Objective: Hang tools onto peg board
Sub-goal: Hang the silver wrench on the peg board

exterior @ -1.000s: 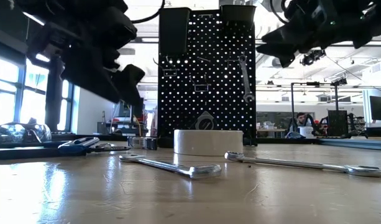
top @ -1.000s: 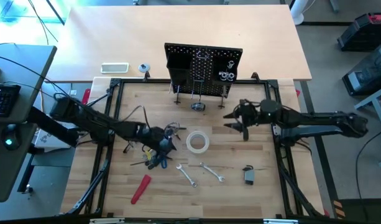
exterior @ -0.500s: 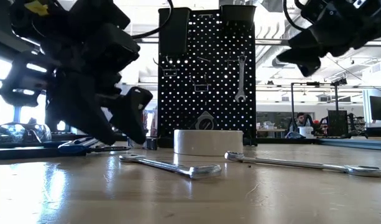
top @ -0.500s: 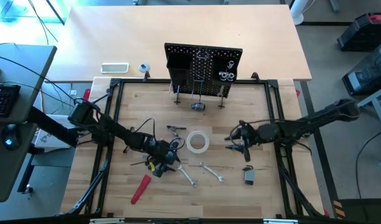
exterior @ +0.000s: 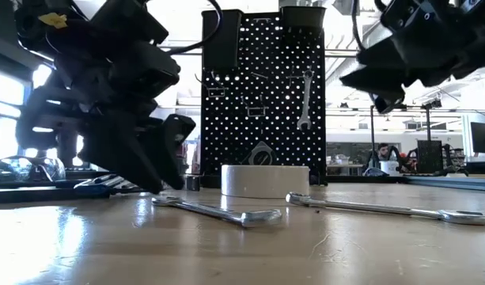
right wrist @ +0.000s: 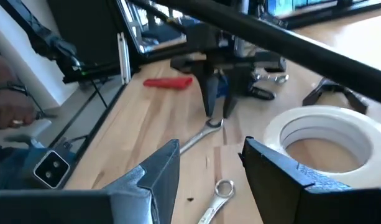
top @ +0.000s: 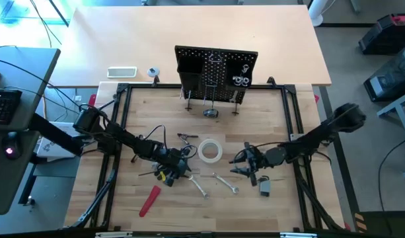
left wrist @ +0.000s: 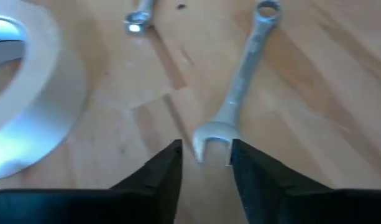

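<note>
left hand (left wrist: pixel 206 163) down at the desk (top: pixel 268 205), straddling the open-jawed end of a flat silver wrench (left wrist: pixel 243 81): dark fingers either side of that end, gap narrow, not yet pinching. probably set there because a thin flat bar gives most purchase across its width. no grip shown.

right hand (top: pixel 245 167) low over the desk's right half, fingers spread, holding nothing; pointed towards a second wrench (top: pixel 225 182) and likely lining up on it.

peg board (top: pixel 217 71) upright at the far edge on thin legs, black perforated metal with bins and hooks; one wrench (exterior: pixel 305 99) already hanging there by its ring end, as the rest would need.

still lying loose: white tape roll (top: pixel 210 151), a smooth wide ring, flat on its side between the two hands; blue-handled pliers (exterior: pixel 107 184) beside the left hand; red-handled tool (top: pixel 149 200) near the front; small boxy tape measure (top: pixel 265 186) just beside the right hand. bare pale wood planks underneath, faint sheen, slippery for thin metal.
</note>
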Controlling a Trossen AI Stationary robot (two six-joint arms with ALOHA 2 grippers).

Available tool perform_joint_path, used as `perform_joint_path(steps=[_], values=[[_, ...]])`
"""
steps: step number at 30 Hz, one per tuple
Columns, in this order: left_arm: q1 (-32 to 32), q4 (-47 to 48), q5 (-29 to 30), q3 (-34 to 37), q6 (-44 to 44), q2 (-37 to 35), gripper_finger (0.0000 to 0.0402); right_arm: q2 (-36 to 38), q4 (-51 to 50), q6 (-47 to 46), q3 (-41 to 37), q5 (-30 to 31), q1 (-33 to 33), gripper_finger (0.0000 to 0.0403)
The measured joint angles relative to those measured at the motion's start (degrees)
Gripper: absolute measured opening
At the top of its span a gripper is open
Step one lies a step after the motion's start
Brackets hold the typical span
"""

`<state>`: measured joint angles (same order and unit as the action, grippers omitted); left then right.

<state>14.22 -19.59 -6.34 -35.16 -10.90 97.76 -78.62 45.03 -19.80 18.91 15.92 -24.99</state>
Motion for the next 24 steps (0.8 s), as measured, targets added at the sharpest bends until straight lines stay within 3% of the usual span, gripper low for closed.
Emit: perform_joint_path(steps=[5, 10, 17, 24], values=[[0.07, 0.28, -2.11, 0.0, -1.22, 0.18, 0.0069, -8.2, 0.27, -1.16, 5.0, -0.42, -1.17, 0.0172], [0.07, -0.1, -2.49, 0.0, -2.76, 0.22, 0.0039, -16.44, 0.39, -0.46, 12.37, -5.34, -1.77, 0.0172], [0.24, -0.93, -3.61, 0.0, -4.28, 0.52, 0.003, -25.95, -1.46, 0.78, 21.59, -10.48, -1.75, 0.0172], [0.63, -1.01, -3.61, 0.0, -6.28, 0.52, 0.003, -27.92, -3.24, -1.98, 24.98, -11.28, -2.06, 0.0172]])
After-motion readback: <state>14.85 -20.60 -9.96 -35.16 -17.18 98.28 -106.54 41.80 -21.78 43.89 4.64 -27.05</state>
